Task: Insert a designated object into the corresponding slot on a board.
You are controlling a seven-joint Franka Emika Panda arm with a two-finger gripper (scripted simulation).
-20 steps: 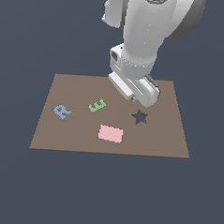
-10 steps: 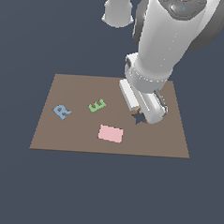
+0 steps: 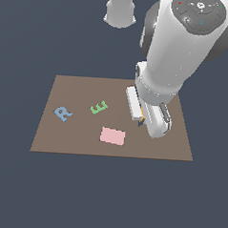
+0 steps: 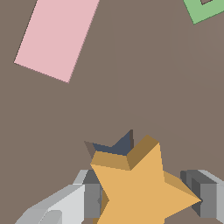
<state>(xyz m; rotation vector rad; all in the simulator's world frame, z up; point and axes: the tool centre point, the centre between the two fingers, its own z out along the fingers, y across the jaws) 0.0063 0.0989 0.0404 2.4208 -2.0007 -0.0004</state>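
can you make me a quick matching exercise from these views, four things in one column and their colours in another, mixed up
Things:
1. star held in the end effector
2. letter R
3. letter E
4. small rectangle

Colours:
a. green
b. pink
c. orange
d. blue

Pairs: 1-c, 2-d, 3-a, 4-b

All lie on or over the brown board; the dark star slot peeks out just past the star.

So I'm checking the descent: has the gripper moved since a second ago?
Yes. In the exterior view the gripper has dropped toward the board, and now sits level with the green E, holding the orange star over the star slot.
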